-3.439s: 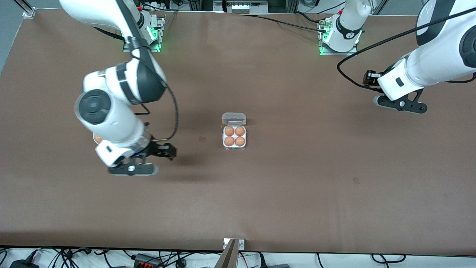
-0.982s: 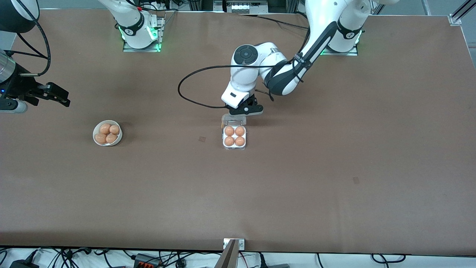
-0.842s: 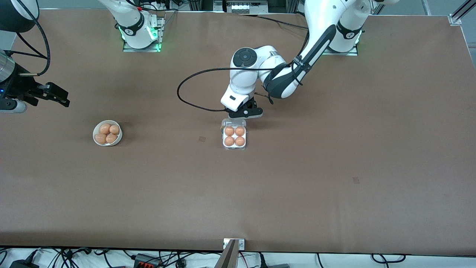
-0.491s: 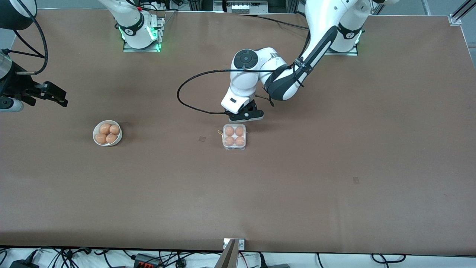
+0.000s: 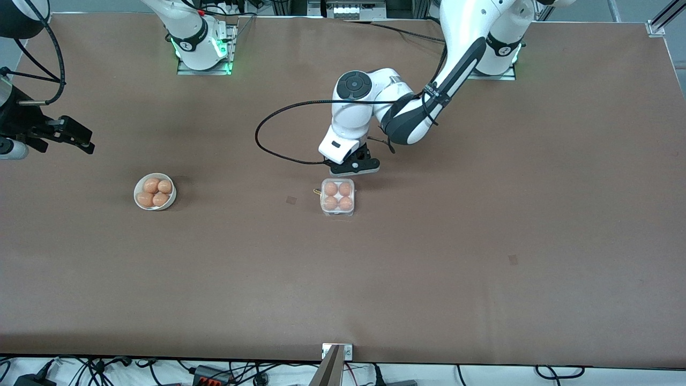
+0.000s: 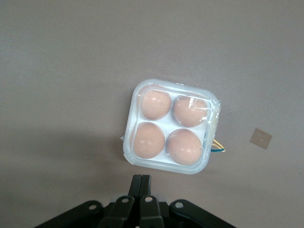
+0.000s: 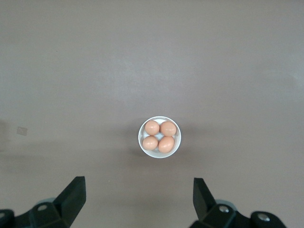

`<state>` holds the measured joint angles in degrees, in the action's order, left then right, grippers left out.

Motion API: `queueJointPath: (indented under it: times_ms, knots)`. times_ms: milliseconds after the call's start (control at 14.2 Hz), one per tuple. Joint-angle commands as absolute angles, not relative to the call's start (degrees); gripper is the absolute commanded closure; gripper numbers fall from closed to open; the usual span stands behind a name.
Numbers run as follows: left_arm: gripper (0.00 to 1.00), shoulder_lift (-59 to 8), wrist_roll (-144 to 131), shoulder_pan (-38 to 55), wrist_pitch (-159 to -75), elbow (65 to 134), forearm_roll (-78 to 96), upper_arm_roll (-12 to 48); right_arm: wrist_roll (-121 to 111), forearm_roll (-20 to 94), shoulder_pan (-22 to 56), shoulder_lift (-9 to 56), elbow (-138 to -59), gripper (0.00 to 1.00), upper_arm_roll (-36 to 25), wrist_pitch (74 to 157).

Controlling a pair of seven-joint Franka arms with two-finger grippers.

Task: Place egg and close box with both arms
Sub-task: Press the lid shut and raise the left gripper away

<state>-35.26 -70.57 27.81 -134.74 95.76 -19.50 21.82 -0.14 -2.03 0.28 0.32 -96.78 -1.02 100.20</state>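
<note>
Spanning the whole front view, the brown table [image 5: 482, 241] carries only two small items, with wide bare room around both. The left arm [image 5: 429, 91] reaches from its base to the table's middle; the right arm [image 5: 20, 19] waits, drawn back to its own end at the table's edge.

The left gripper [image 5: 355, 166] hangs just above the table beside the box [image 5: 337, 197], on the side farther from the front camera; its fingers [image 6: 141, 186] are pressed together with nothing between them. The right gripper [image 7: 137, 194] is raised over the bowl's end of the table, its fingers spread wide and empty.

The box sits at mid-table. A few seconds ago its clear lid stood up toward the left gripper; now the lid lies flat over the tray, and all four cells hold an egg [image 6: 156, 104] under the plastic. Judged from this, placing is done and closing is nearly done; whether the lid has latched cannot be told. A small yellow-and-blue strand [image 6: 217, 146] sticks out at one side of the box.

The bowl [image 5: 170, 202], toward the right arm's end and well apart from the box, holds four more eggs. A pale tape patch [image 6: 261, 138] lies near the box.
</note>
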Motion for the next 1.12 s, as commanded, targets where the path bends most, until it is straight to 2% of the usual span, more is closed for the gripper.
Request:
queueJointPath:
  times_ms: [0,140,421,702,1053]
  knots:
    - [0.99,-35.2,-71.2,27.2,-133.6,94.6,-21.2,21.7,-0.7,-2.0,-0.4,0.0,-96.3,0.00,0.1,99.3]
    - [0.99,-32.4,-68.7,24.7,-129.8,94.4,-21.3,21.9,-0.6,-2.0,-0.4,0.0,-96.3,0.00,-0.1,98.8]
    - [0.99,-27.1,-54.3,19.1,-116.7,91.9,-20.9,22.4,-0.6,-1.9,-0.2,0.1,-96.3,0.00,-0.4,98.8]
    - [0.99,-26.5,-34.6,11.7,-101.3,82.6,-20.2,22.7,-0.5,-1.9,-0.3,0.1,-96.3,0.00,-0.4,97.3]
    - [0.99,-25.9,-13.2,-1.1,-91.8,73.0,-11.9,22.8,-0.3,-1.4,-0.4,0.0,-96.3,0.00,-0.4,96.7]
